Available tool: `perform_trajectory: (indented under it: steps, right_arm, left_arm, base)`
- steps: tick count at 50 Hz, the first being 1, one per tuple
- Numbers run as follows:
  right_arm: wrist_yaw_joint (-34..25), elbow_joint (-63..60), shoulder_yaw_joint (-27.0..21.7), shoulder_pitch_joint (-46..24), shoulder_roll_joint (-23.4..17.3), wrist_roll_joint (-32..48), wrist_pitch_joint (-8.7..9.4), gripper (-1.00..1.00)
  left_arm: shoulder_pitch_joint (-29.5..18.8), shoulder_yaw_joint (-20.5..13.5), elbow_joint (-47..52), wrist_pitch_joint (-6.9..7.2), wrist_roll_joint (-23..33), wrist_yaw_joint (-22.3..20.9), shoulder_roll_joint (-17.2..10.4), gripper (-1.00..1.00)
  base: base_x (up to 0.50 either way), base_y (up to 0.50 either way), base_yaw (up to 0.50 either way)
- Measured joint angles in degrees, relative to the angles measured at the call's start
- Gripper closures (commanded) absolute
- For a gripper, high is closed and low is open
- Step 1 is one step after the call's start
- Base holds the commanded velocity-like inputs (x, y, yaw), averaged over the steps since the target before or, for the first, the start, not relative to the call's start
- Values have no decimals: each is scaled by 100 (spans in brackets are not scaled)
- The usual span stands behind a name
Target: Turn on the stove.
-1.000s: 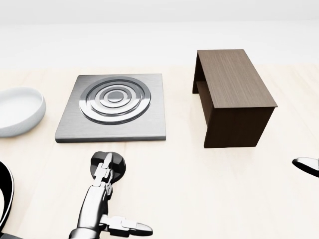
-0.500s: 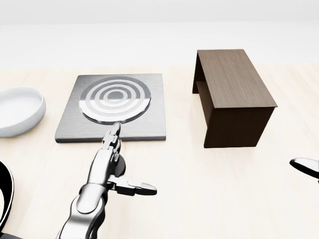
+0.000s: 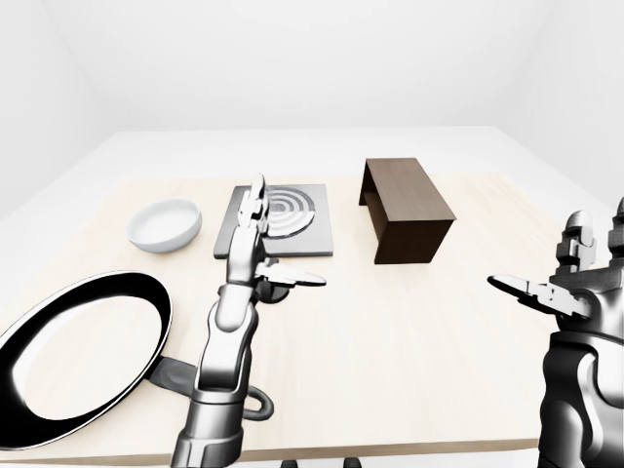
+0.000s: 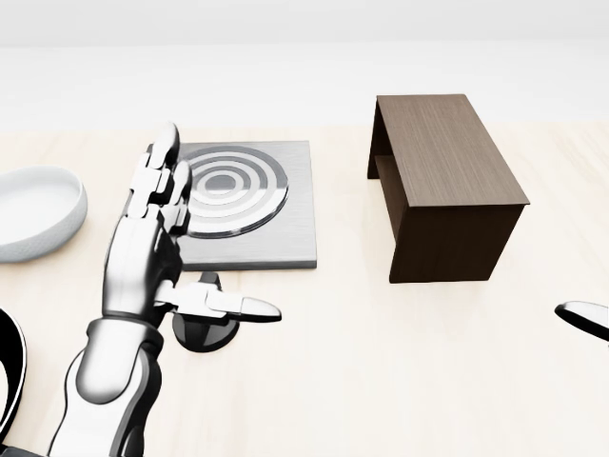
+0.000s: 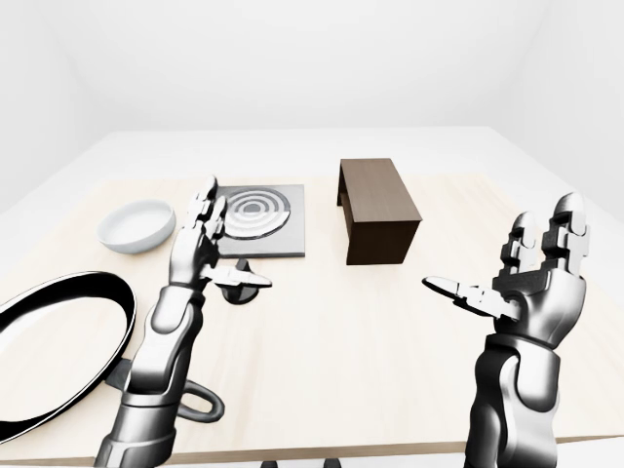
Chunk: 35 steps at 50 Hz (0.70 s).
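The stove (image 4: 276,228) is a square grey plate with concentric rings, in the upper middle of the head view. Its round black knob (image 4: 203,330) sits on the table just below the plate's lower edge. My left hand (image 4: 205,238) is open, fingers stretched up and thumb out to the right, held above the knob and apart from it; it covers the stove's left part. My right hand (image 5: 502,258) is open and empty at the right, well away from the stove.
A white bowl (image 4: 33,209) lies left of the stove. A dark brown wooden box (image 4: 447,181) stands to the stove's right. A large black frying pan (image 3: 73,351) lies at the lower left near the table's edge (image 3: 390,444).
My left hand has lifted off the knob and risen with its fingers straightened, so the knob now shows below it. My right hand has barely moved.
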<state>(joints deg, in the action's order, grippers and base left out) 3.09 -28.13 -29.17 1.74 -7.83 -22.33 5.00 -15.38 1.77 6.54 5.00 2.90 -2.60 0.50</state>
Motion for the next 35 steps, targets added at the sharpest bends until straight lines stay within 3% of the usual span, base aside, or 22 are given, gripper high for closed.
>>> perform_trajectory:
  steps: [35]
  right_arm:
    - [-41, 34, 20, 18, 20, 31, 0, -100]
  left_arm:
    - [156, -51, 685, 0, -73, 30, -44, -100]
  base:
    - [0, 0, 0]
